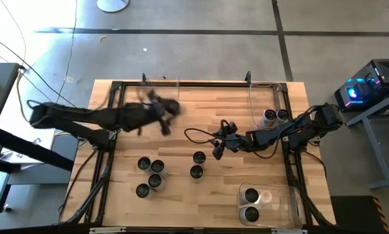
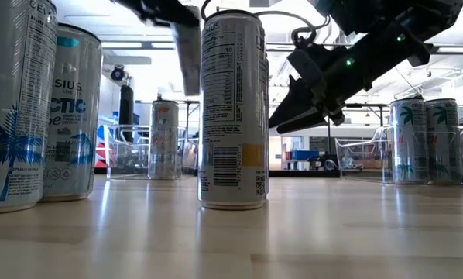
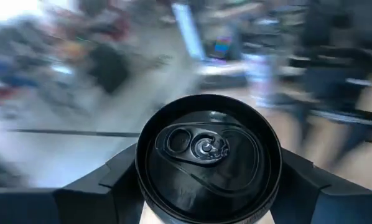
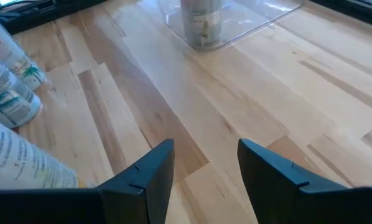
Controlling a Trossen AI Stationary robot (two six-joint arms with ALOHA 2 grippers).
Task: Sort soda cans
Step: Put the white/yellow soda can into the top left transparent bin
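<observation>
My left gripper [image 1: 164, 117] is over the table's far left part, shut on a soda can [image 3: 208, 158] whose dark top faces the wrist camera. In the low view that can [image 2: 189, 58] shows as a blur well above the table. My right gripper [image 1: 217, 151] [image 4: 204, 168] stands open over bare wood near the middle, nothing between its fingers. Several more cans stand upright on their bases: a group at the near left [image 1: 150, 175] and two near the centre [image 1: 198, 164]. My left gripper pinches the can's side wall between its two fingers [image 3: 111, 180], one on each side just below the top rim [image 3: 142, 186]. The can is lifted clear of the table and is tipped nearly on its side.
A clear bin at the far right [image 1: 256, 97] holds two cans [image 1: 275, 116]. Another bin at the near right [image 1: 292, 205] holds two cans [image 1: 251, 204]. A third clear bin [image 4: 260, 18] at the far left holds one can [image 4: 201, 25].
</observation>
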